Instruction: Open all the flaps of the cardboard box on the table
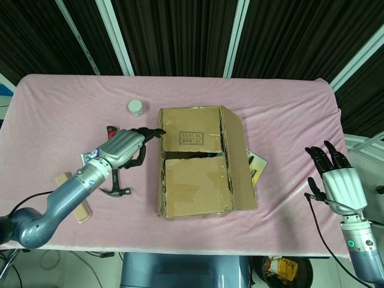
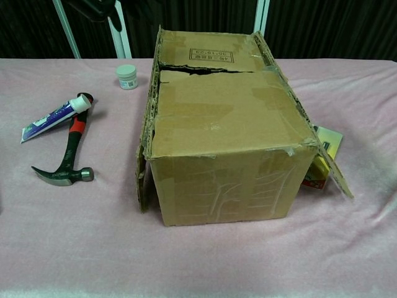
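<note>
**Left hand above the hammer, beside the box**

One cardboard box [image 1: 201, 162] sits mid-table on the pink cloth [image 1: 288, 108]. Its two inner top flaps lie flat with a dark gap between them; the right outer flap hangs down the right side, and the left one hangs down the left side.

The left hand [image 1: 125, 148] hovers just left of the box, fingers loosely spread, holding nothing, fingertips near the box's far-left corner. Beneath it lie one hammer [image 2: 67, 155] and one toothpaste tube [image 2: 56, 117], touching. One small jar [image 1: 135, 108] stands farther back; one tan block [image 1: 73, 197] lies nearer. A yellow packet [image 2: 325, 154] peeks out right of the box.

The right hand [image 1: 339, 180] is spread and empty, off the table's right edge.
</note>
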Controlling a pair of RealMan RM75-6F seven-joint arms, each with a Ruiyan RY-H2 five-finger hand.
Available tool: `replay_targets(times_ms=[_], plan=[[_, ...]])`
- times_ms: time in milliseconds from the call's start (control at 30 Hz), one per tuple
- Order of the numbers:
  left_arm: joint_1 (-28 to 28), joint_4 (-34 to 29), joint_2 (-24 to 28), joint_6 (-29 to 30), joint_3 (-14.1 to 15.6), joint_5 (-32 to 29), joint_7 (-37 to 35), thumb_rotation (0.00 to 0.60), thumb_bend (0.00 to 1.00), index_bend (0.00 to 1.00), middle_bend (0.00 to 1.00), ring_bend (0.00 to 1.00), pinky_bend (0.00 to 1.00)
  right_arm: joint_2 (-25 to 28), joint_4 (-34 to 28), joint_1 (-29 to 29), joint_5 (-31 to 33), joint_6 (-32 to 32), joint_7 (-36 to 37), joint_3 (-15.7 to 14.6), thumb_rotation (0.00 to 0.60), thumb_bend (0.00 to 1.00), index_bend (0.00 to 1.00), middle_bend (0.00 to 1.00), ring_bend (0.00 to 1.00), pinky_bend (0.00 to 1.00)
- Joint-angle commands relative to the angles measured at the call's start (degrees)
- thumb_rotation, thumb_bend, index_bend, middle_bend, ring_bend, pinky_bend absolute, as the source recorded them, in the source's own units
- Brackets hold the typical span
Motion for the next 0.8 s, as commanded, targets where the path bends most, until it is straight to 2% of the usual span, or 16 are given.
replay_targets(times_ms=[33,200,400,600,800], plan=[[-6.1,1.6,-4.0,-0.5,0.9,-6.9,3.7,0.6,0.9,0.14,0.22,0.17,0.28,0.0,0.1,-0.2,0.3,-0.1,0.6,0.3,0.6,0.44,0.15,0.21,0.07,0.25],[-10.5,2.4,-6.6,0.2,2.7,-13.0,5.6,0.6,0.91,0.14,0.23,0.18,0.3,0.0,0.4,-0.3,0.4,-0.5,1.1,0.5,0.6,0.44,0.15,0.21,0.07,0.25],[-14.3,3.6,-9.1,1.1,5.0,-16.9,7.8,0.6,0.92,0.15,0.24,0.19,0.3,-0.3,1.3,-0.5,0.3,-0.7,1.2,0.7,0.6,0.44,0.15,0.21,0.07,0.25],[-16.1,4.0,-10.5,1.1,6.3,-18.7,8.3,0.6,0.93,0.15,0.25,0.19,0.3,-0.3,1.5,-0.6,0.4,-0.8,1.6,1.0,0.6,0.44,0.15,0.21,0.07,0.25],[-16.8,3.4,-10.8,1.3,6.5,-19.4,7.5,0.6,0.93,0.17,0.28,0.23,0.35,-0.4,1.5,-0.7,0.2,-0.8,1.8,1.1,0.6,0.44,0.15,0.21,0.07,0.25]])
